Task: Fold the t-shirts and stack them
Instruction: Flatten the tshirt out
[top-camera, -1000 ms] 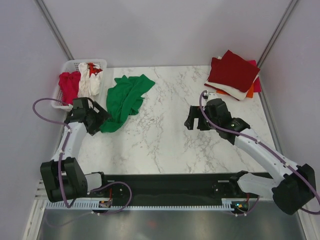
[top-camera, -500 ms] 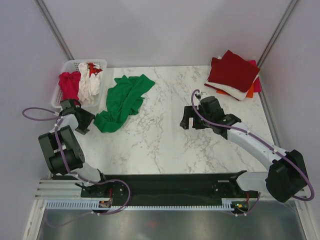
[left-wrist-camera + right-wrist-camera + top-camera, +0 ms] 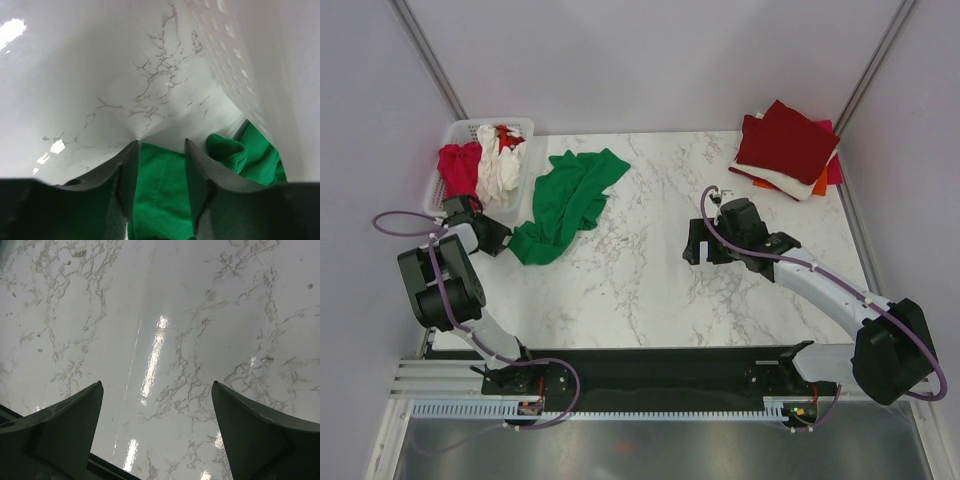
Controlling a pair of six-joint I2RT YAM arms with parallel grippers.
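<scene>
Marble bench carries the bright green t-shirt, crumpled at far left beside the white basket. The folded t-shirts are stacked at the far right corner. The left fingers stand partly apart, straddling that green cloth's near edge, unclamped. The right fingers gape wide over marble, holding nothing.

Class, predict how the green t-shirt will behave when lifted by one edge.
Probably floppy: the green t-shirt lies crumpled in soft folds, so it should droop from the left pincer. Likely light, being thin cloth. It may slide easily on the glossy table.
</scene>
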